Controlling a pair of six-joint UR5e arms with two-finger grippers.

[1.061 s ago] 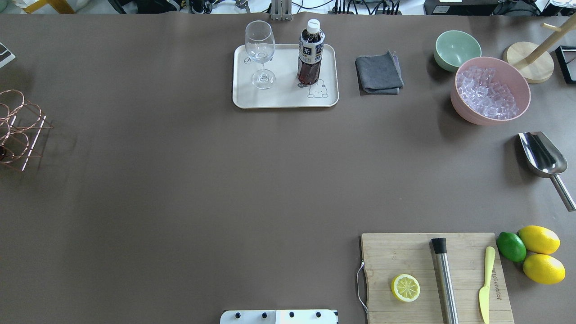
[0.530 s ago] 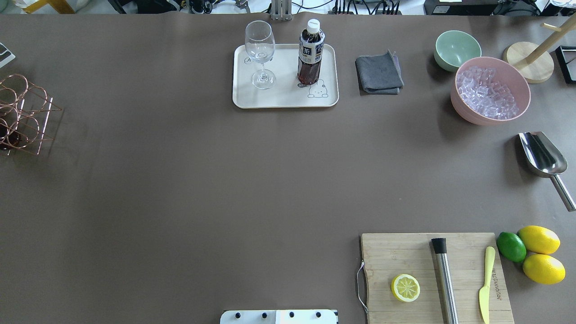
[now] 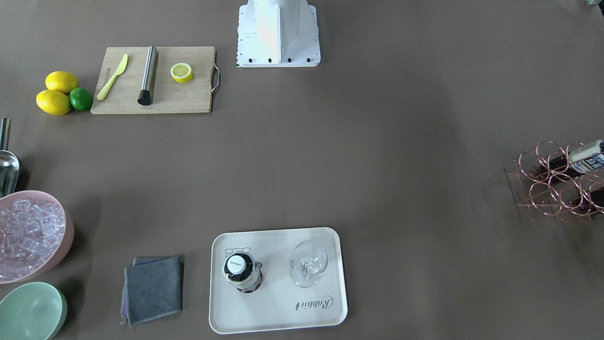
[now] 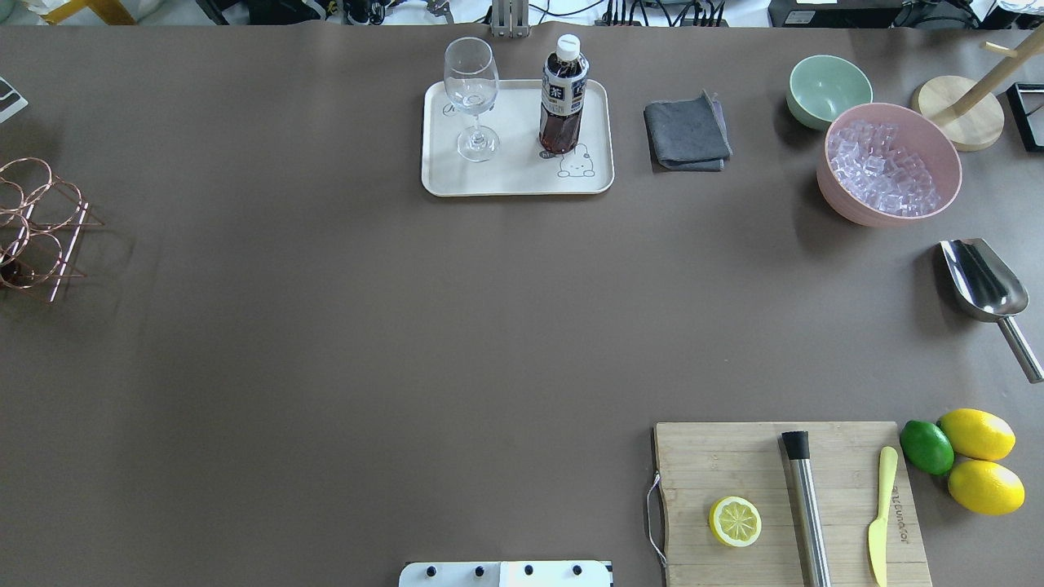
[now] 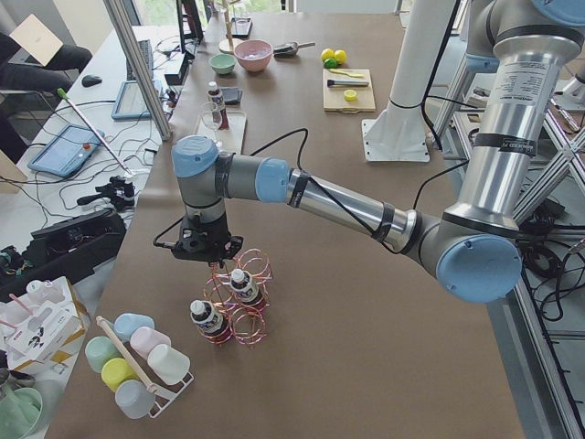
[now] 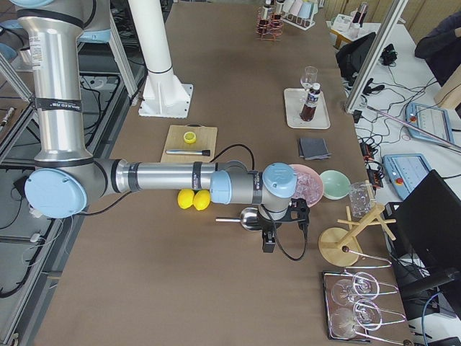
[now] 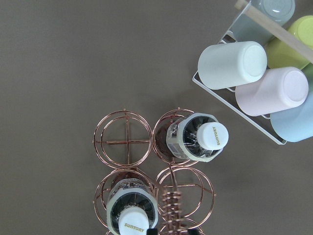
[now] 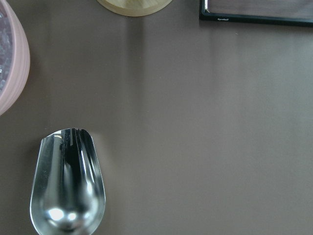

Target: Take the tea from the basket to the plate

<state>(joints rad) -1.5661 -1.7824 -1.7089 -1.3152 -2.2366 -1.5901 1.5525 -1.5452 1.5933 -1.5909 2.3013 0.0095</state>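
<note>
The tea (image 4: 563,98) stands upright on the cream plate (image 4: 522,175), beside a wine glass (image 4: 471,90); it also shows in the front-facing view (image 3: 241,273). The copper basket (image 4: 37,220) is at the table's far left. My left gripper (image 5: 208,249) is right above it, and the basket's looped handle (image 7: 171,210) runs up into it, so it looks shut on the handle. Two similar bottles (image 7: 198,139) sit in the basket's cells. My right gripper (image 6: 281,227) hangs over the metal scoop (image 8: 67,186); I cannot tell whether it is open or shut.
A cup rack (image 7: 254,73) stands close beside the basket. A grey cloth (image 4: 687,130), green bowl (image 4: 828,88) and pink ice bowl (image 4: 889,163) are at the far right. A cutting board (image 4: 734,465) with lemon half, muddler and knife is near right.
The basket shifted away and to the right in the overhead view, then came partly back. The tea, the plate and the glass have not moved.
</note>
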